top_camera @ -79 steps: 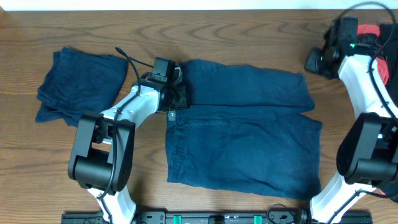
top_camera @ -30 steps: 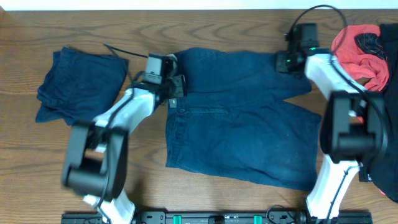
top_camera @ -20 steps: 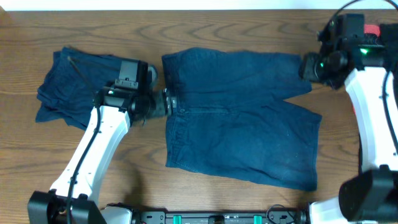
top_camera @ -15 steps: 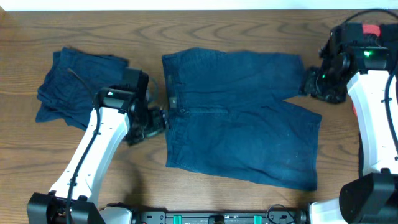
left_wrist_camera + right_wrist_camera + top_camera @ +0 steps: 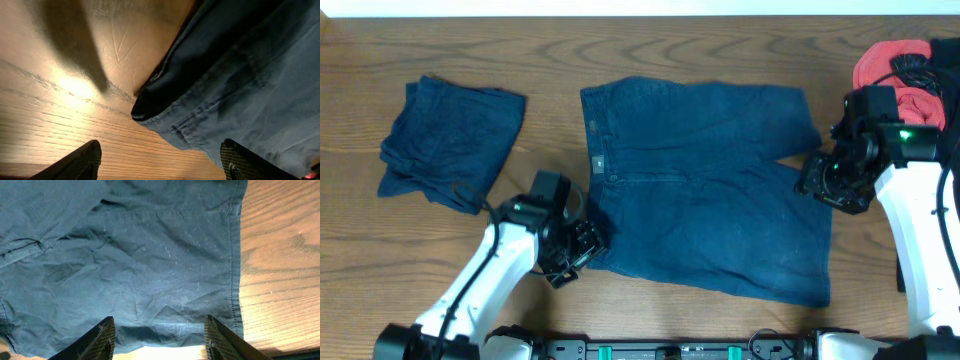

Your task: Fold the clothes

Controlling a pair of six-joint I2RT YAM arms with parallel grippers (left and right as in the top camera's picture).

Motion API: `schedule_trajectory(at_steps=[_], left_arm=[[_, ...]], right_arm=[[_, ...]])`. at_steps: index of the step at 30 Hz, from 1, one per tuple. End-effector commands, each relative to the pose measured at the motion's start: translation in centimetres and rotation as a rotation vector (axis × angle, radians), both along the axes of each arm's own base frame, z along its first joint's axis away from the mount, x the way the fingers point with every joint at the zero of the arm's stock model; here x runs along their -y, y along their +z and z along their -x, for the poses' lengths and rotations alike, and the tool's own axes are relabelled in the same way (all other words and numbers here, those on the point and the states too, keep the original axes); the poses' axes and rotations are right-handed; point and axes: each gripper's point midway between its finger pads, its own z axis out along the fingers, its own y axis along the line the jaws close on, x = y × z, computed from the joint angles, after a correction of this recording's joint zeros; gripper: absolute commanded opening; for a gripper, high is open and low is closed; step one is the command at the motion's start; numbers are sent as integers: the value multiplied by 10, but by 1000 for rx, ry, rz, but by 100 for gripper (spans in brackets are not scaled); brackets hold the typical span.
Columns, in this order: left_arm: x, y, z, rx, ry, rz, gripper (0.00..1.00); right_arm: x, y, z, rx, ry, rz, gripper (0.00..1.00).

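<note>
Dark blue shorts (image 5: 700, 180) lie spread flat in the middle of the wooden table, waistband to the left, legs to the right. My left gripper (image 5: 585, 245) is open and empty at the front-left waistband corner. In the left wrist view its fingers (image 5: 160, 162) straddle bare wood just short of that corner of the shorts (image 5: 225, 75). My right gripper (image 5: 820, 180) is open and empty over the right leg hems. In the right wrist view its fingers (image 5: 160, 340) hover above the shorts (image 5: 150, 255), the hem edge at the right.
A folded pile of dark blue clothes (image 5: 450, 140) sits at the back left. A red garment (image 5: 890, 65) lies at the far right, behind my right arm. Bare wood (image 5: 440, 250) shows at the front left.
Both arms have moved toward the table's front: the left from the waistband's middle to its front corner, the right down to the leg hems. The shorts' back leg has been spread toward the back, opening a gap between the legs.
</note>
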Motion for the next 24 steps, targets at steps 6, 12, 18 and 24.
schedule_trajectory(at_steps=[6, 12, 18, 24], left_arm=[[5, -19, 3, -6, 194, 53, 68], [6, -30, 0, 28, 215, 68, 33], [8, -28, -10, 73, 209, 85, 6], [14, -19, -27, 157, 195, 118, 6]], right_arm=[[-5, -13, 12, -44, -12, -18, 55], [-14, -13, 16, -70, -78, -76, 57], [-27, -24, 42, -221, -350, -163, 62], [-30, -56, 85, -389, -560, -149, 61]])
